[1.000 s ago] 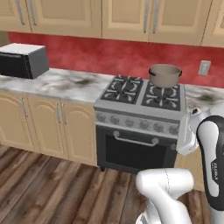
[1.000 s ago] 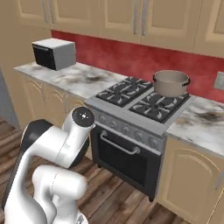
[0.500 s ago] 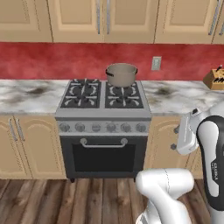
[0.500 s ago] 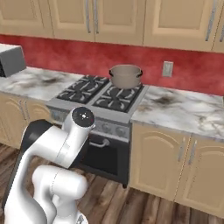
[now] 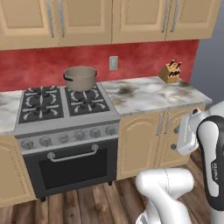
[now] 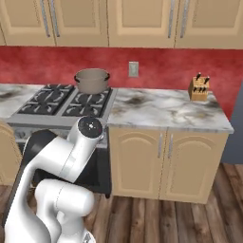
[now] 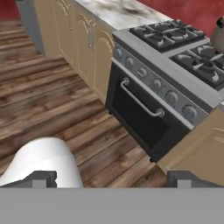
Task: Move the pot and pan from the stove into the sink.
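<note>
pot [image 5: 80, 78] on stove [image 5: 61, 105] back burner, contents hidden, gripper [image 7: 107, 177] spread wide

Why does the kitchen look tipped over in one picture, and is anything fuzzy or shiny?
In the hand view the camera is rolled, so the stove and floor run slantwise, and the picture looks a bit soft. In the left base view the pot sits level and fairly sharp, with even light and no glare. In the right base view the knife block is small and slightly blurry.

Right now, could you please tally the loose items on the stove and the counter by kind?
Pot: 1, on the stove's back right burner
Knife block: 1, on the counter by the wall
Total: 2
</note>
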